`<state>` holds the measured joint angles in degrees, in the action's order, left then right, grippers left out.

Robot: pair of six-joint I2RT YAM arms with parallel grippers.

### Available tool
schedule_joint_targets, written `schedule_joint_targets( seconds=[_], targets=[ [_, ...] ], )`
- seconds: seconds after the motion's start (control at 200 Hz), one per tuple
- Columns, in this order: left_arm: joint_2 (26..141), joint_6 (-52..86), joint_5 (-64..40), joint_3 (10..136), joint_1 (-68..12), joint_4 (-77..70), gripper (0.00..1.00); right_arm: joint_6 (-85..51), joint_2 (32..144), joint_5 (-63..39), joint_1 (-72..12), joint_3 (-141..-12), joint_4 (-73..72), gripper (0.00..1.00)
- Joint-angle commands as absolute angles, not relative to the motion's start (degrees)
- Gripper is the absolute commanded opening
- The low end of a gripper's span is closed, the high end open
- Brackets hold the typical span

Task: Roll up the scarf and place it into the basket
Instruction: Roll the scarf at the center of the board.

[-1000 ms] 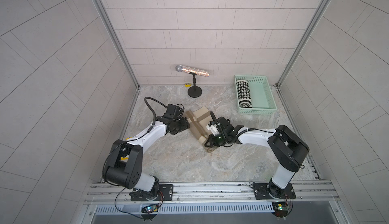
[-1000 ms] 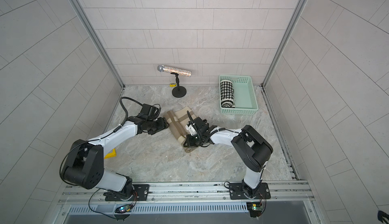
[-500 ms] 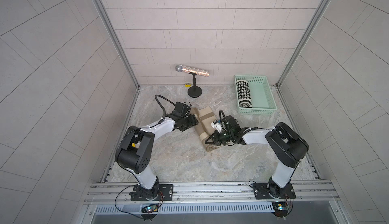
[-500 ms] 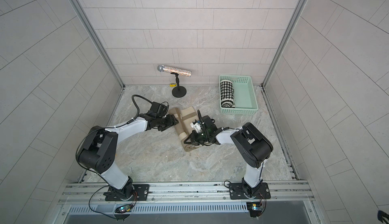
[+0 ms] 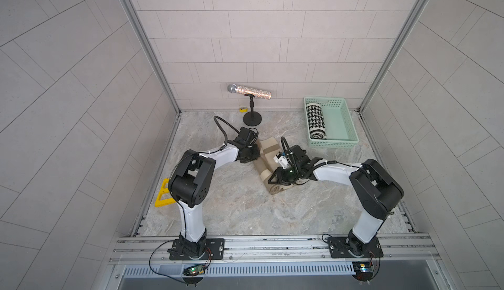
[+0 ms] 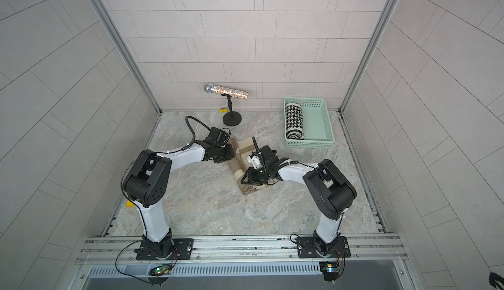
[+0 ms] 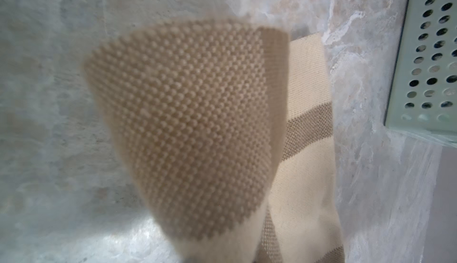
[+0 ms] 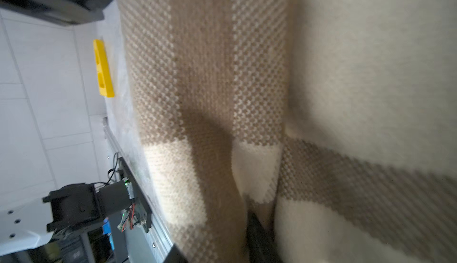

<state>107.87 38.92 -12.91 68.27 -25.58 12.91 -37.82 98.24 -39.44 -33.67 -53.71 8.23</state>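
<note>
1. The left gripper (image 5: pixel 254 153) is closed tight, pinching the far edge of the beige striped scarf (image 5: pixel 270 146). In its wrist view a flap of the scarf (image 7: pixel 188 125) stands up right in front of the lens, and the fingers themselves don't show.
2. The right gripper (image 5: pixel 274 179) has its jaws partly apart, sitting on the scarf's rolled near end. It's touching it, but not clamped on as far as I can see.
3. The scarf lies on the marble table (image 5: pixel 245 212) between the two arms, outside the basket (image 5: pixel 331 144). The basket sits in the far right corner with a houndstooth roll (image 5: pixel 316 119) lying along its left side.
4. Hard to make out:
   - The right wrist view is nearly all blurry scarf (image 8: pixel 210 76), with one dark finger (image 8: pixel 258 234) poking between the folds.
   - The left wrist view cuts the basket (image 7: pixel 425 64) off at the frame edge.
   - In a top view the left arm covers part of a yellow piece (image 5: pixel 162 197) at the table's left edge.
</note>
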Motion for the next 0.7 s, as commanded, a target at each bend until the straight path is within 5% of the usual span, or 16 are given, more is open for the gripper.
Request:
schedule_joint_targets(
  seconds=[0.0,0.14,0.475,0.696],
  targets=[
    [105.2,36.7,-4.1,69.1,-26.2,23.0,0.00,-28.6,94.9,-28.4,-34.2,-54.7,24.3,0.41],
    [102.4,34.3,2.8,69.5,-27.3,33.7,0.00,-24.6,90.2,-17.2,-38.2,-55.8,28.6,0.51],
    [99.6,33.4,8.4,68.9,-27.8,42.9,0.00,-12.3,82.6,27.4,-67.0,-56.4,26.5,0.74],
    [102.8,32.8,8.6,71.4,-28.1,45.2,0.00,-8.5,90.7,33.2,-74.8,-60.7,22.6,0.80]
  ],
)
